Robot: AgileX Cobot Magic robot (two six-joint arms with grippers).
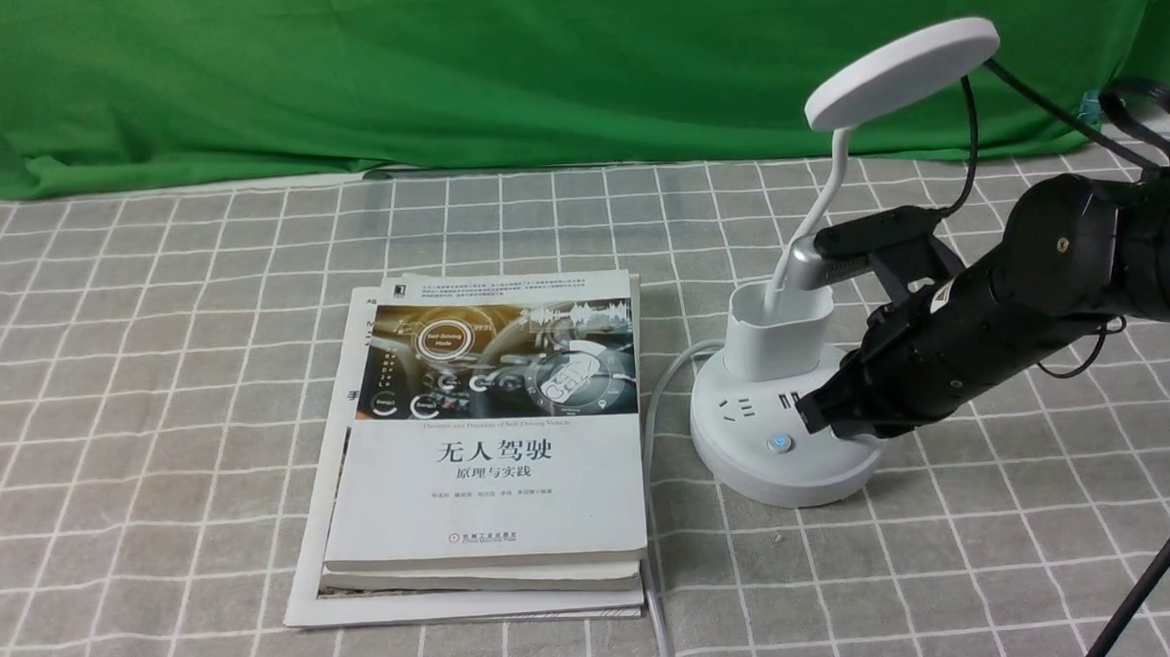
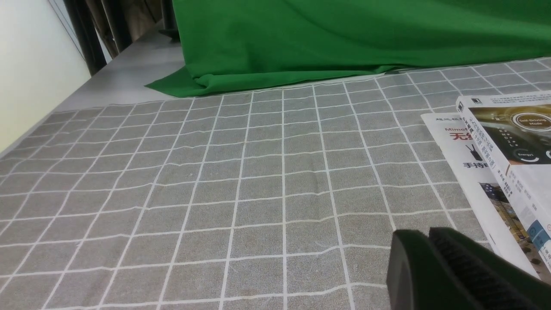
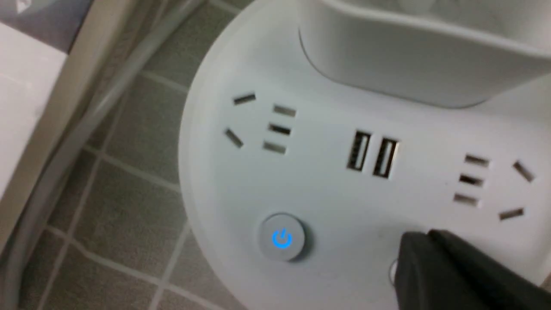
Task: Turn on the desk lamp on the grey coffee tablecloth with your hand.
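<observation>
The white desk lamp (image 1: pixel 781 343) stands on the grey coffee tablecloth (image 1: pixel 148 391) at the right. Its disc head (image 1: pixel 900 72) is unlit. Its round base (image 1: pixel 782 458) carries sockets, two USB ports and a blue-lit power button (image 1: pixel 779 444). My right gripper (image 1: pixel 812 412), the hand, is shut, its tip down on the base beside the lit button. In the right wrist view the tip (image 3: pixel 424 241) covers most of a second button (image 3: pixel 392 272) to the side of the lit button (image 3: pixel 282 238). My left gripper (image 2: pixel 424 237) is shut and empty above the cloth.
A stack of books (image 1: pixel 481 444) lies left of the lamp; it also shows in the left wrist view (image 2: pixel 503 172). The lamp's white cable (image 1: pixel 651 445) runs between books and base toward the front edge. A green backdrop cloth (image 1: pixel 531 61) hangs at the back.
</observation>
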